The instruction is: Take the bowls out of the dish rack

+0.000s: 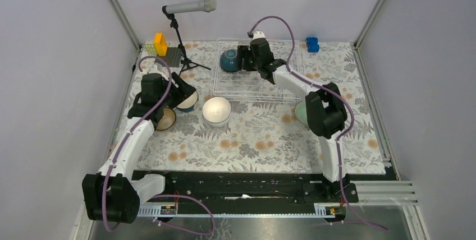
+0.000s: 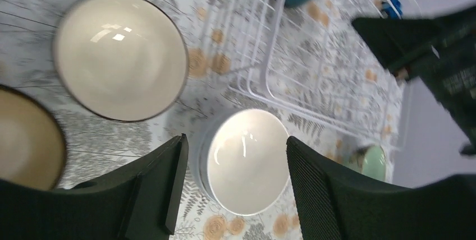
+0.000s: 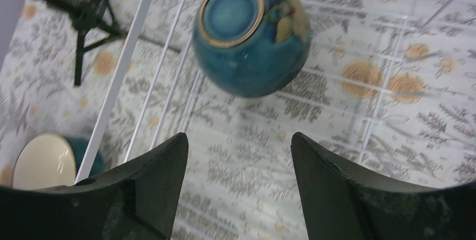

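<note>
The white wire dish rack (image 1: 264, 86) stands at the back centre. One dark teal bowl (image 1: 228, 60) lies in its far left corner, tipped with its foot ring showing (image 3: 252, 32). My right gripper (image 1: 242, 59) is open and empty just right of that bowl, over the rack grid (image 3: 238, 139). My left gripper (image 1: 184, 93) is open and empty above the table (image 2: 236, 184). Under it are stacked white bowls (image 1: 216, 111) (image 2: 250, 161), a teal bowl with cream inside (image 1: 188, 101) (image 2: 120, 55) and a brown bowl (image 1: 166, 119) (image 2: 25, 139). A mint bowl (image 1: 301, 112) sits half hidden behind the right arm.
A microphone (image 1: 190, 7) on a black tripod (image 1: 188, 60) stands at the back left of the rack. A grey baseplate (image 1: 171, 56) with a yellow block (image 1: 160, 44) is beside it. A blue block (image 1: 312, 44) lies at the back right. Grey walls close in on three sides.
</note>
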You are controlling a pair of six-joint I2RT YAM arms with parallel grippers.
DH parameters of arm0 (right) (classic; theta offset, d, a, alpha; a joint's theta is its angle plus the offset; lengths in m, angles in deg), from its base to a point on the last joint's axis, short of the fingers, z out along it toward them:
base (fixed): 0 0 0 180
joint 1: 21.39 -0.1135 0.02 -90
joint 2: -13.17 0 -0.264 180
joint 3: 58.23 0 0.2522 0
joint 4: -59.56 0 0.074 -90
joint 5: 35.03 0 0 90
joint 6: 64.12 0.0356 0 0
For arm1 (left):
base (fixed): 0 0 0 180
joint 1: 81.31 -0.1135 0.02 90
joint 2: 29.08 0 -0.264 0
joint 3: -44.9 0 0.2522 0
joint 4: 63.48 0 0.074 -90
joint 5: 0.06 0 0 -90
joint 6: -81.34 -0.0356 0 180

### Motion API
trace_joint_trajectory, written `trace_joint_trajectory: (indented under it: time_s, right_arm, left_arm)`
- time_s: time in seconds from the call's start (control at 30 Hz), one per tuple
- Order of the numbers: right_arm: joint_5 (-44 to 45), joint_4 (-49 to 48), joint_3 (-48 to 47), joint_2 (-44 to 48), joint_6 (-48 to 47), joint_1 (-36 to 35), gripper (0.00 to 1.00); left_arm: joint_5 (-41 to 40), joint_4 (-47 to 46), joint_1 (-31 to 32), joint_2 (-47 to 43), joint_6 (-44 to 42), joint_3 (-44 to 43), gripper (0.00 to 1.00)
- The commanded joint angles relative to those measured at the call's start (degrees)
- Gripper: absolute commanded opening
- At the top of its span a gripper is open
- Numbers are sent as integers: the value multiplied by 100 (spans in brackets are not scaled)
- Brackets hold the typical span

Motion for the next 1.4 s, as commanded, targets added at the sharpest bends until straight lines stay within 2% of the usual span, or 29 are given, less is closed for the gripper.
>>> trace_joint_trajectory:
  time_s: [0.0, 0.1, 0.23, 0.37, 0.53, 0.8, 0.93, 1.07, 1.27, 1.37]
  right_arm:
    - [1004, -254, -789, -490, 233, -18, 74]
    - [1269, -367, -1284, -898, 381, -22, 72]
    - [1442, -233, -2098, -1541, 436, -21, 68]
    - [1623, -248, -2600, -1985, 456, -18, 65]
    - [1751, -60, -3293, -2428, 491, -34, 62]
    - [1886, 468, -3590, -2668, 275, -222, 58]
    - [1843, 864, -3404, -2489, 160, -317, 59]
    - [1972, 1111, -2481, -1823, 72, -463, 58]
    - [1949, 762, -967, -651, 120, -548, 58]
    - [1901, 591, -657, -354, 108, -547, 58]
  left_arm:
    - [1120, -1717, 45, -221, 137, 603, 71]
    - [1106, -2181, 45, -348, 296, 890, 71]
    - [921, -2363, 45, -518, 569, 1141, 71]
    - [1065, -3213, 53, -746, 1115, 1789, 72]
    - [987, -3155, 58, -777, 1056, 1874, 73]
    - [1066, -3189, 89, -783, 1095, 1960, 74]
    - [1166, -3196, 89, -752, 1164, 2001, 74]
    - [1271, -3202, 89, -753, 1221, 2020, 75]
    - [1412, -3150, 89, -827, 1246, 2008, 75]
    - [1400, -3007, 89, -885, 1184, 1932, 76]
